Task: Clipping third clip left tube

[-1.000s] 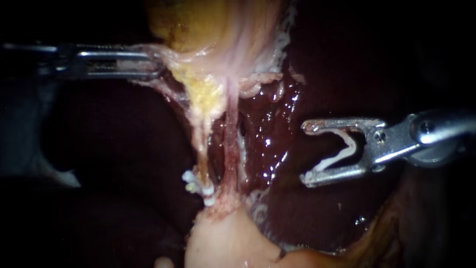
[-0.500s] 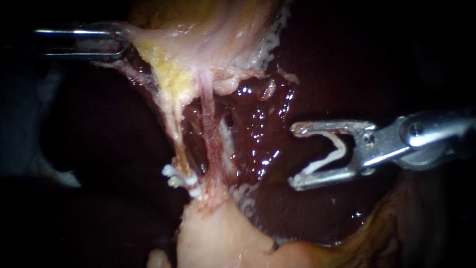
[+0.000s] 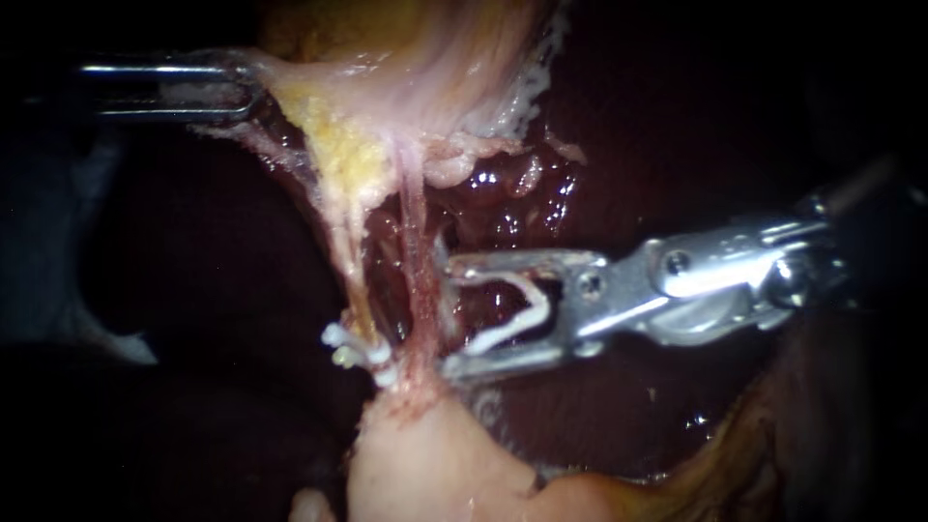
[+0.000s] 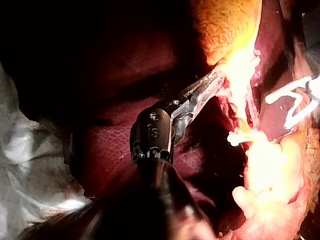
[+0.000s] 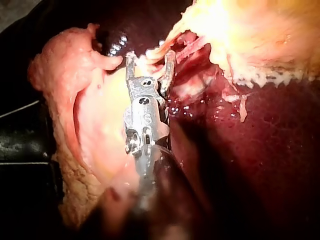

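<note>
**A:** What lies nearest?

**B:** The pale tissue point(image 3: 425, 464) at the foot of both tubes. Just above it are the white clips point(image 3: 356, 350), already on the left tube point(image 3: 346, 242), which is the yellowish strand.

**A:** And what has just changed?

**B:** The right instrument point(image 3: 452, 316). A second ago it hung well apart, out over the liver point(image 3: 512, 208). Now it has come across, and its tips lie just beside the reddish right tube point(image 3: 416, 266), a little above the level of the white clips.

**A:** Its jaws?

**B:** They stand wide, with an open clip point(image 3: 517, 317) seated between them and touching both. It has not been squeezed.

**A:** Are they around the left tube yet?

**B:** No. The right tube stands between the tips and the left tube, which lies beyond them, untouched. In the right wrist view a pale strand crosses at the tips, but I cannot tell which tube it is.

**A:** So where does that leave the task?

**B:** I judge the approach nearly done and the placing not begun. The jaws must get past the reddish tube and take in only the yellowish one, above the white clips. The risk is catching both tubes in one bite.

**A:** And farther back?

**B:** The left instrument point(image 3: 242, 89) has its jaws narrow and clamped on the edge of the gallbladder point(image 3: 425, 68). It holds that edge up and to the side as before, so the tubes stay taut.
</note>
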`<action>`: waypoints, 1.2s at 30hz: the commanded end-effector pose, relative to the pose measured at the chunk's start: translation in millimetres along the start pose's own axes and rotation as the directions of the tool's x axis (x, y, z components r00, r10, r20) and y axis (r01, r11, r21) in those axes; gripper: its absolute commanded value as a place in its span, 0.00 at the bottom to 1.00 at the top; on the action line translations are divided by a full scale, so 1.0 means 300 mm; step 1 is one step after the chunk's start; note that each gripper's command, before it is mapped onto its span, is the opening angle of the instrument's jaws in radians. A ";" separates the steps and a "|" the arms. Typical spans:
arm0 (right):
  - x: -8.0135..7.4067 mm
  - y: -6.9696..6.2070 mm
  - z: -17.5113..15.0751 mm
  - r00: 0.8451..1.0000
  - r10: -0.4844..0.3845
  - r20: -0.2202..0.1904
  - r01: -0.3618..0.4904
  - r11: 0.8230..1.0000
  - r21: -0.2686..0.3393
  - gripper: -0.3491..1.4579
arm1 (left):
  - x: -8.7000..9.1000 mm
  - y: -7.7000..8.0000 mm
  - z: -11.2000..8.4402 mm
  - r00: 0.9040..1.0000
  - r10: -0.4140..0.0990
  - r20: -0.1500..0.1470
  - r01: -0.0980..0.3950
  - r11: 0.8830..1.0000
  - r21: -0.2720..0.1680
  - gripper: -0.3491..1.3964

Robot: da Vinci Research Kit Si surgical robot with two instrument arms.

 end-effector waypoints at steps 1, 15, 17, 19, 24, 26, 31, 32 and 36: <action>-0.0004 0.0011 0.001 1.000 -0.001 0.000 0.001 1.000 0.001 0.47 | 0.0000 0.0000 0.0000 1.000 0.001 0.001 -0.001 1.000 -0.002 0.00; -0.0045 0.0119 0.014 0.994 0.060 -0.093 -0.052 0.996 0.076 0.46 | -0.0005 0.0001 0.0004 1.000 0.001 0.000 -0.001 1.000 0.000 0.00; -0.0046 0.0132 0.015 0.993 0.061 -0.100 -0.054 0.996 0.078 0.46 | -0.0005 0.0001 0.0004 1.000 0.001 0.001 -0.001 1.000 -0.003 0.00; -0.0050 0.0146 0.016 0.991 0.070 -0.115 -0.061 0.995 0.082 0.46 | -0.0005 0.0002 0.0004 1.000 0.001 0.001 -0.001 1.000 -0.003 0.00; -0.0076 0.0177 0.017 0.990 0.078 -0.117 -0.068 0.994 0.081 0.46 | -0.0008 0.0002 0.0007 1.000 0.002 0.001 -0.002 1.000 -0.002 0.00; -0.0091 0.0183 0.018 0.990 0.080 -0.116 -0.071 0.994 0.082 0.46 | -0.0009 0.0002 0.0009 1.000 0.002 0.001 -0.002 1.000 -0.002 0.00; -0.0129 0.0196 0.020 0.987 0.088 -0.135 -0.074 0.992 0.107 0.46 | -0.0012 0.0002 0.0013 1.000 0.002 0.001 -0.002 1.000 -0.004 0.00; -0.0133 0.0198 0.020 0.985 0.091 -0.144 -0.075 0.991 0.112 0.46 | -0.0012 0.0002 0.0014 1.000 0.002 0.001 -0.002 1.000 -0.004 0.00; -0.0135 0.0206 0.023 0.980 0.106 -0.171 -0.083 0.987 0.134 0.46 | -0.0012 0.0002 0.0016 1.000 0.002 0.001 -0.002 1.000 -0.004 0.00</action>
